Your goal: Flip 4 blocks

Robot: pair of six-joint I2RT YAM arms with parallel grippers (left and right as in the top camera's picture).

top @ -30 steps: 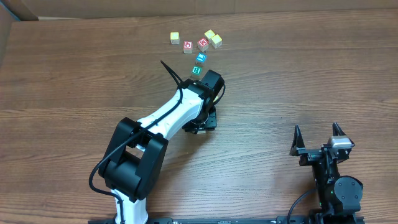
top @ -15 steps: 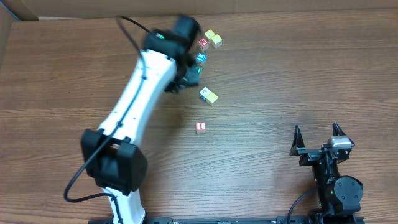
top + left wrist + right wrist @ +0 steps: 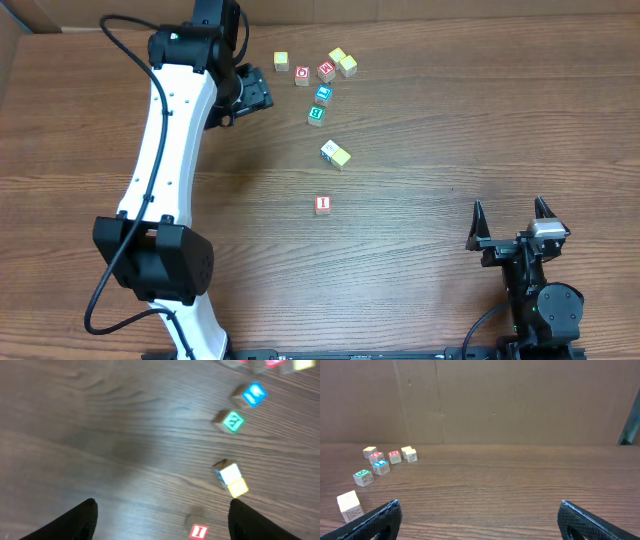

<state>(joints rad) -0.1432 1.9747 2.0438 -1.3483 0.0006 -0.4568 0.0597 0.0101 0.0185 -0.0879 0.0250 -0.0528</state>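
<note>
A brown wood-grain table (image 3: 480, 110) is carrying ten small cubes. Near its far edge, a yellow-topped cube (image 3: 281, 61), a red-ring cube (image 3: 302, 73), a red-marked cube (image 3: 326, 71) and two touching yellowish cubes, one (image 3: 338, 56) behind the other (image 3: 347, 66), are sitting clustered. Just nearer, a blue-faced cube (image 3: 323, 94) and a green-faced cube (image 3: 316, 114) are lying. Toward the middle, two touching pale-topped cubes (image 3: 336, 153) and a red-I cube (image 3: 322, 204) are resting apart.

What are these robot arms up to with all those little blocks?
Two arms work at a wooden table scattered with small lettered blocks. The left gripper hovers open and empty at the far side, just left of the main cluster. Three blocks lie nearer the middle: touching white and yellow blocks, and a red-I block. The right gripper is parked open near the front edge, holding nothing.
</note>
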